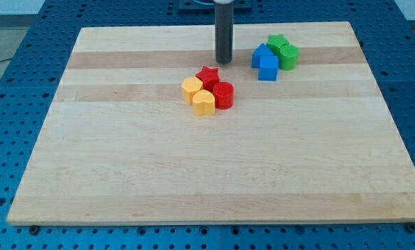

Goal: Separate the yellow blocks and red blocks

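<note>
My tip (224, 61), the lower end of a straight dark rod, sits on the pale wooden tabletop (214, 173) near the view's top, a little right of centre. I carry no gripper, so there are no jaws to be apart or together; the rod touches no block.

Just below my tip and slightly toward the view's left lies the red star-shaped block (207, 76), the nearest of the cluster. Below and right of it, touching it, is the red cylinder block (223, 95). Left of the star sits the yellow hexagon-like block (191, 89), and the yellow heart-shaped block (204, 102) lies at the cluster's bottom, pressed between that yellow one and the red cylinder. All four are packed together, reds on the right and top, yellows on the left and bottom.

To the right of my tip, apart from it, stand two blue blocks (265, 61) against a green star block (276, 42) and a green cylinder block (288, 55).
</note>
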Robot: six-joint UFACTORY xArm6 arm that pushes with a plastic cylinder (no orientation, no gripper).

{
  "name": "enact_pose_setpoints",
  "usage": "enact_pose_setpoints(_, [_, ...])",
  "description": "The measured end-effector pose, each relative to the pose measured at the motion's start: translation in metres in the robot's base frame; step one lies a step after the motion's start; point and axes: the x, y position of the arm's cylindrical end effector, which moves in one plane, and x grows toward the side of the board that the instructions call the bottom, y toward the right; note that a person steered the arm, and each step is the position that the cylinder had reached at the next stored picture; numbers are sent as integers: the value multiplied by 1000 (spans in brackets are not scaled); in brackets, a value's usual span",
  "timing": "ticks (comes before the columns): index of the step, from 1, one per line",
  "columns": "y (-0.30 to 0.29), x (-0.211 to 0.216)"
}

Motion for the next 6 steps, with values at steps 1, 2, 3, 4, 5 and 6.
enact_pose_setpoints(1, [33,59])
enact_pose_setpoints(2, [-5,100])
enact_pose_setpoints(3, [-59,82])
enact_pose_setpoints(4, [-59,47])
enact_pose_setpoints(5, [-57,28])
enact_pose_setpoints(6, [-40,28])
